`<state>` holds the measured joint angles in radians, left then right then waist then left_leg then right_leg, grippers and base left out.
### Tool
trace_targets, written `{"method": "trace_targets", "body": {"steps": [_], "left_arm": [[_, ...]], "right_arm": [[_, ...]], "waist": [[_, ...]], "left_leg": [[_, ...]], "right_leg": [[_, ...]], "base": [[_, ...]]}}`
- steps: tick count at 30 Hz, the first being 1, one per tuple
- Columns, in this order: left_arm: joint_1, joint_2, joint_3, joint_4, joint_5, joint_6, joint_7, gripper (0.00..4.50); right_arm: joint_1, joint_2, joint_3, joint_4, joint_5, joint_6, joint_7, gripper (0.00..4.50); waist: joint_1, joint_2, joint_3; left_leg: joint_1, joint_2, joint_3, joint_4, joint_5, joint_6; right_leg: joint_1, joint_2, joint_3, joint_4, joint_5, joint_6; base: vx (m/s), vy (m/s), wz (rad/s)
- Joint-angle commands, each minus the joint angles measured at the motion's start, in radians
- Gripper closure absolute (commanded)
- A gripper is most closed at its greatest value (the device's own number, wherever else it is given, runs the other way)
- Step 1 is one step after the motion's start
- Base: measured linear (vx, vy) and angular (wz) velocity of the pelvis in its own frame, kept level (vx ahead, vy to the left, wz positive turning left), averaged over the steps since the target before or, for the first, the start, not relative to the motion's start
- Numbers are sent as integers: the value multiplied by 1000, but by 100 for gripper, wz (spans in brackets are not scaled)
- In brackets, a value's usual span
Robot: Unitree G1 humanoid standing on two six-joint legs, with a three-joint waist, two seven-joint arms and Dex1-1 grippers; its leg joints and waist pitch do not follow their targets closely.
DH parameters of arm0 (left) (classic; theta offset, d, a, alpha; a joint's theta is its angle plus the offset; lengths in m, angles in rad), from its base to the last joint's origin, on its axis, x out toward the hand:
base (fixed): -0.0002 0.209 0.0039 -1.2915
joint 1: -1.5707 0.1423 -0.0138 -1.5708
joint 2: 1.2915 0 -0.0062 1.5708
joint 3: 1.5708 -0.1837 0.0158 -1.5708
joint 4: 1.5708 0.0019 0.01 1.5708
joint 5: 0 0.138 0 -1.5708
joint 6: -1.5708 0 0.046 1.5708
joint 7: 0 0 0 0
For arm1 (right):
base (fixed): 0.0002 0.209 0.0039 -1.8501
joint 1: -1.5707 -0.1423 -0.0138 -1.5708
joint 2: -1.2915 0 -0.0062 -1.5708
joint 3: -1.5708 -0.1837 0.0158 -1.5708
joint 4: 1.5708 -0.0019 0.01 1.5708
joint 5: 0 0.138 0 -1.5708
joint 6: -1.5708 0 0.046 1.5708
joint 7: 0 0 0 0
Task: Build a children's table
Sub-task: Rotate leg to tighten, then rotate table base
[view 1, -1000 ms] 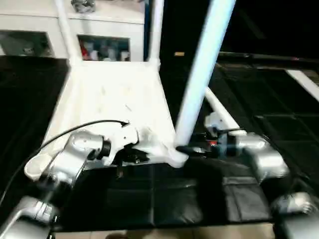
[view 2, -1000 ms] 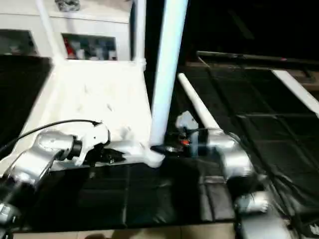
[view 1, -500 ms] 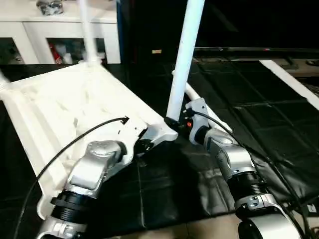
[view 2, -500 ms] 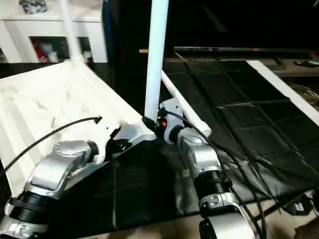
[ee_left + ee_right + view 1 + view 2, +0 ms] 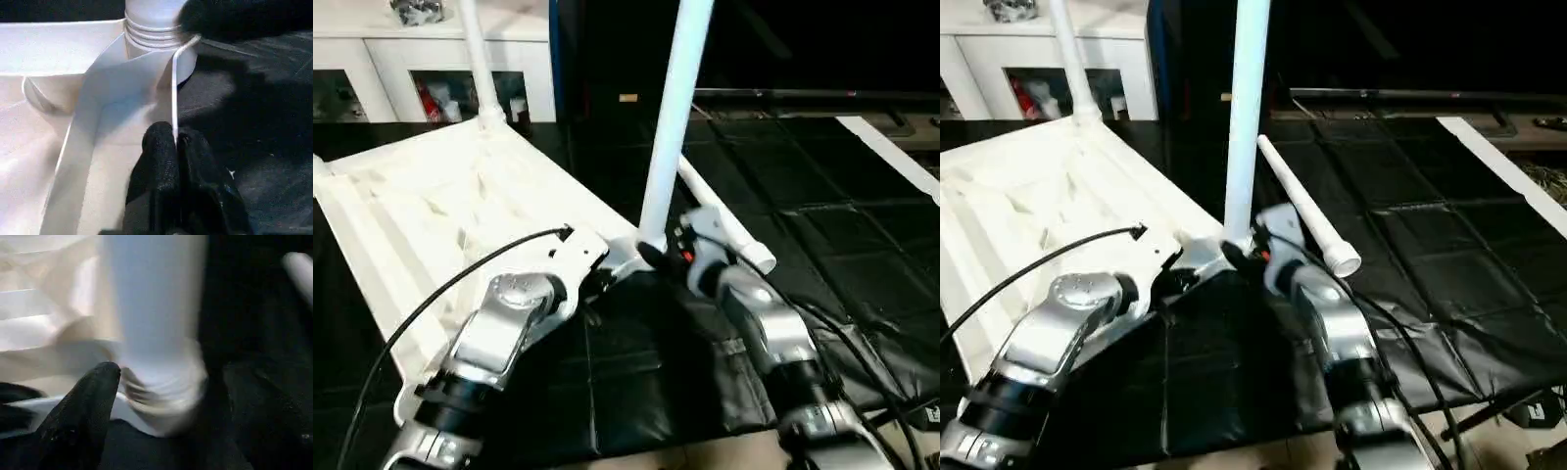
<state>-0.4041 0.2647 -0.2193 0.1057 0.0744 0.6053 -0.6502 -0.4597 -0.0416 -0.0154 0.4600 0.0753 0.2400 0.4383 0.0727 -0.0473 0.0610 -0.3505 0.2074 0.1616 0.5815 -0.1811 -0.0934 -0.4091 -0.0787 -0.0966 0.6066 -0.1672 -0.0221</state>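
Nearest: left hand (image 5: 176, 147) clenched on the thin rim of the upturned tabletop (image 5: 431, 206), beside the near corner socket (image 5: 156, 44). Right hand (image 5: 656, 257) at the base of the upright leg (image 5: 671, 117) seated there; fingers opening. Advice: hold the rim steady, keep leg vertical while seating. Spare leg (image 5: 1302, 211) lies on the black mat (image 5: 822, 245). Far leg (image 5: 478, 64) upright.

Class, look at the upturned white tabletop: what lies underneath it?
The tabletop rests on a black mat that spreads past its edges. Whatever lies directly beneath the white plastic is covered and cannot be seen.
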Motion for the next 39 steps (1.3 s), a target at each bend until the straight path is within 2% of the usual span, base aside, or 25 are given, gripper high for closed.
{"method": "trace_targets", "body": {"steps": [1, 3, 4, 6, 7, 9, 10, 13, 15, 16, 18, 19, 21, 22, 23, 24, 25, 26, 27, 28, 31, 33, 36, 39], "left_arm": [[-26, -10, 27, -28, -20, -75, 16, 406], [-19, -21, 40, -35, -40, -74, 19, 392], [-13, -32, 54, -61, -70, -67, 7, 385], [-10, -36, 60, -79, -88, -69, -5, 361], [-13, -42, 75, -90, -99, -66, 3, 353], [-15, -46, 86, -94, -104, -67, 11, 341], [-21, -49, 107, -99, -118, -71, 18, 329], [-35, -27, 160, -121, -136, -57, 33, 329], [-39, 31, 207, -141, -117, -32, 63, 329], [-37, 105, 242, -142, -71, -8, 93, 329], [-34, 134, 255, -140, -55, 1, 99, 329], [-30, 171, 263, -136, -34, 7, 103, 329], [-19, 226, 264, -131, -2, 13, 100, 354], [-8, 277, 275, -126, 27, 28, 103, 354], [3, 320, 287, -123, 50, 43, 110, 365], [3, 320, 287, -123, 50, 43, 110, 365], [29, 394, 288, -112, 90, 63, 125, 388], [29, 394, 288, -112, 90, 63, 125, 400], [46, 427, 277, -101, 115, 72, 139, 404], [69, 459, 261, -84, 142, 86, 154, 406], [75, 462, 257, -82, 148, 92, 156, 443], [87, 482, 216, -89, 188, 129, 155, 443], [98, 501, 191, -89, 222, 143, 152, 443], [114, 517, 174, -90, 221, 160, 139, 443]], "right_arm": [[30, -11, -55, -100, 45, 21, -7, 51], [55, -14, -57, -156, 77, 30, 26, 34], [90, -33, -33, -215, 100, 31, 90, 21], [114, -49, -11, -250, 113, 40, 135, 7], [127, -60, 7, -259, 111, 47, 156, 3], [135, -66, 18, -264, 110, 53, 164, 0], [143, -73, 34, -264, 104, 59, 177, 0], [144, -77, 64, -262, 86, 78, 183, 0], [144, -92, 105, -285, 78, 118, 207, 0], [143, -116, 149, -294, 54, 139, 233, 0], [142, -123, 161, -293, 47, 145, 239, 0], [140, -129, 173, -291, 42, 154, 242, 0], [136, -132, 181, -283, 36, 157, 243, 0], [131, -133, 188, -272, 30, 161, 243, 0], [125, -134, 196, -262, 21, 164, 241, 0], [125, -134, 196, -262, 21, 164, 241, 0], [118, -136, 211, -254, 16, 175, 240, 0], [118, -136, 211, -254, 16, 175, 240, 0], [118, -138, 219, -258, 20, 190, 242, 0], [117, -139, 232, -263, 21, 210, 247, 0], [117, -141, 238, -265, 19, 216, 250, 0], [115, -145, 255, -255, 5, 226, 252, 0], [115, -143, 255, -250, 2, 229, 249, 0], [114, -143, 259, -239, 0, 228, 243, 0]], "waist": [[9, 5, -68], [15, 5, -71], [19, 1, -69], [21, 1, -69], [23, -6, -67], [24, -2, -64], [24, -5, -64], [24, 4, -62], [21, 6, -62], [21, 7, -63], [18, 5, -61], [19, 7, -62], [21, 10, -64], [22, 15, -64], [18, 14, -64], [19, 15, -65], [25, 16, -65], [27, 19, -65], [21, 15, -61], [21, 16, -61], [22, 19, -61], [26, 23, -59], [29, 20, -59], [28, 22, -58]], "left_leg": [[-3, 17, 0, -70, -210, 5], [-1, 19, 2, -68, -195, 13], [-6, 20, 2, -68, -189, 21], [-7, 21, 3, -68, -188, 27], [-6, 20, 5, -68, -192, 32], [-4, 21, 5, -69, -205, 30], [-5, 18, 5, -68, -214, 27], [-3, 18, 2, -71, -241, 16], [-4, 17, -1, -73, -248, 12], [-3, 17, -3, -72, -249, 10], [-5, 16, -3, -73, -246, 11], [1, 17, -2, -71, -241, 8], [2, 20, -3, -72, -227, 4], [7, 21, -3, -72, -230, 2], [2, 20, -4, -73, -225, -1], [3, 20, -3, -72, -222, -3], [12, 22, 0, -70, -227, -6], [13, 22, -2, -70, -235, -8], [2, 19, -4, -75, -249, -8], [4, 19, -4, -75, -258, -10], [8, 20, -5, -75, -273, -15], [12, 22, -7, -76, -299, -21], [10, 21, -10, -78, -315, -26], [8, 19, -12, -78, -325, -27]], "right_leg": [[58, -62, 54, -82, -328, -108], [57, -63, 56, -79, -287, -115], [60, -62, 55, -75, -261, -123], [60, -62, 54, -73, -255, -131], [58, -63, 54, -78, -280, -128], [54, -63, 55, -83, -317, -123], [55, -63, 54, -86, -346, -114], [52, -63, 52, -91, -394, -97], [53, -59, 51, -91, -398, -85], [53, -58, 50, -89, -391, -82], [55, -56, 51, -88, -391, -79], [50, -57, 52, -87, -385, -82], [50, -57, 54, -81, -343, -98], [44, -55, 56, -75, -307, -114], [50, -54, 56, -70, -275, -126], [50, -55, 57, -69, -259, -135], [44, -57, 58, -71, -252, -149], [41, -56, 58, -67, -249, -156], [51, -54, 57, -66, -268, -147], [49, -56, 59, -70, -290, -137], [45, -59, 59, -73, -315, -135], [41, -58, 60, -77, -332, -139], [44, -61, 60, -78, -345, -133], [44, -62, 59, -81, -376, -123]], "base": [[0, 0, 0], [0, 0, 0], [0, 0, 0], [0, 0, 0], [0, 0, 0], [0, 0, 0], [0, 0, 0], [0, 0, 0], [0, 0, 0], [0, 0, 0], [0, 0, 0], [0, 0, 0], [0, 0, 0], [0, 0, 0], [0, 0, 0], [0, 0, 0], [0, 0, 0], [0, 0, 0], [0, 0, 0], [0, 0, 0], [0, 0, 0], [0, 0, 0], [0, 0, 0], [0, 0, 0]]}}
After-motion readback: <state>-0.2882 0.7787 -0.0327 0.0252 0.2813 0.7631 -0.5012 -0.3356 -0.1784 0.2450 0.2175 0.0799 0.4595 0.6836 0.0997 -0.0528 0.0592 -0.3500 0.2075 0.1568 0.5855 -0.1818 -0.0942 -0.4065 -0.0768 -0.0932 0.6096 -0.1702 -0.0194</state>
